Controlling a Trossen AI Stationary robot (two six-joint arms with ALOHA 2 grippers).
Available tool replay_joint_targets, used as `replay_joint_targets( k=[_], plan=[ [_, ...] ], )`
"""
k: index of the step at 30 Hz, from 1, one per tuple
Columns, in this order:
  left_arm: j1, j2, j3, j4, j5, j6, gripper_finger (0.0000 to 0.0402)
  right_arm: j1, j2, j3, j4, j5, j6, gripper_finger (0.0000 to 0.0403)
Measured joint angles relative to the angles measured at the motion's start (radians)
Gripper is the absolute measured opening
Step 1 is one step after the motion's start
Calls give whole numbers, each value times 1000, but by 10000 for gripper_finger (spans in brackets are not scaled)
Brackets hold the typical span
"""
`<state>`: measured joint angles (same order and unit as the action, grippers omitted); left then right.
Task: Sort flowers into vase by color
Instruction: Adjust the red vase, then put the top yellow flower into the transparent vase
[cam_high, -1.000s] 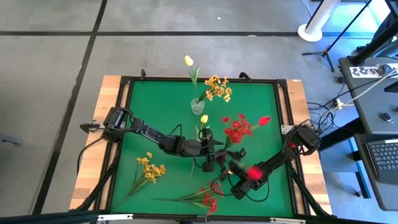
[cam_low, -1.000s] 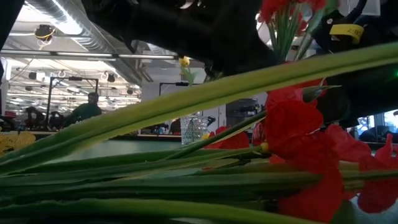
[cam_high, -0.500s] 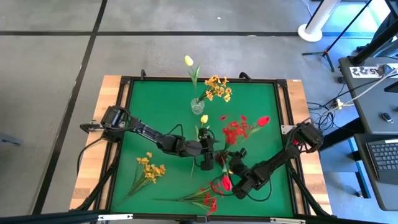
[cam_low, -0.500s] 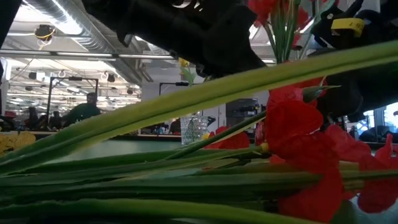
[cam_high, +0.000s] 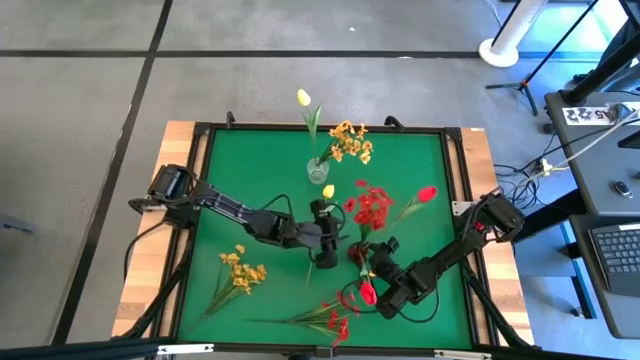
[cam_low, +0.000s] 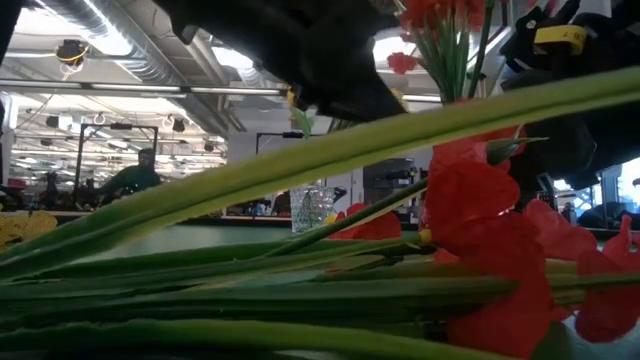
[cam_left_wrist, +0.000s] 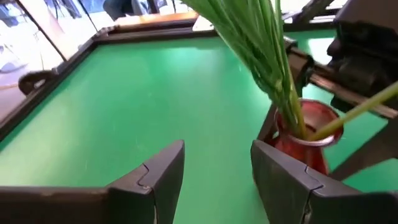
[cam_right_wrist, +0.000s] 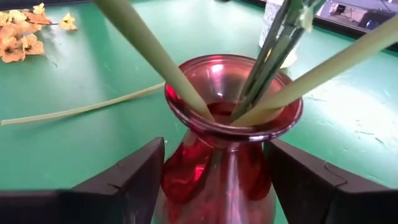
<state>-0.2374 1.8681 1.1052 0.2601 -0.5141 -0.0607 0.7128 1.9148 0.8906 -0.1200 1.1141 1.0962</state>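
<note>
Since a second ago the left arm has pulled back from the red vase (cam_right_wrist: 231, 134); the red spray (cam_high: 372, 207) now stands a bit straighter in the vase, and the right arm has shifted little. Left pincer: part open, empty, touching nothing, with the red vase just ahead and slightly off to one side of its gap and the stems (cam_left_wrist: 261, 56) rising in front. Right pincer (cam_right_wrist: 214, 171): open about as wide as the vase body, fingers (cam_right_wrist: 134, 171) flanking the red vase on both sides; contact is hard to confirm, so it looks like bracing more than a firm clamp. In the vase: red spray and two red tulips (cam_high: 425, 193). A yellow tulip (cam_high: 327, 191) lies on the bench just beside the left pincer. Clear vase (cam_high: 317, 168), well beyond both pincers, holds a yellow tulip (cam_high: 303, 97) and yellow spray (cam_high: 350, 140). On the bench (cam_high: 250, 170) also loose: yellow spray (cam_high: 240, 270) near the left arm, red flowers (cam_high: 335, 320) near the right arm. Risks: the tall top-heavy stems could tip the red vase if the right pincer opens or pulls away crookedly; the left fingers could snag stems or nudge the vase when moving; loose stems lie close to both arms and could get dragged.
</note>
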Motion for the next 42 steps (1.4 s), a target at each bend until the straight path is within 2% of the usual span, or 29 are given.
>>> replay_joint_targets(
  k=[4,10,20,25,33,42],
  plan=[
    [-6,-1,0,-43,42,-53,182,0,0,0,-14,-8,38,267],
    [-33,-1,0,-102,47,-83,182,0,0,0,-19,-12,53,272],
    [-55,-1,0,-116,48,-113,182,0,1,0,-21,-68,62,346],
    [-55,-1,0,-118,47,-114,182,0,1,0,-41,-100,100,368],
    [-54,-1,0,-125,47,-114,182,1,-28,0,-146,-192,185,370],
    [-53,-1,0,-156,47,-117,182,1,-80,0,-192,-202,183,370]
  ],
)
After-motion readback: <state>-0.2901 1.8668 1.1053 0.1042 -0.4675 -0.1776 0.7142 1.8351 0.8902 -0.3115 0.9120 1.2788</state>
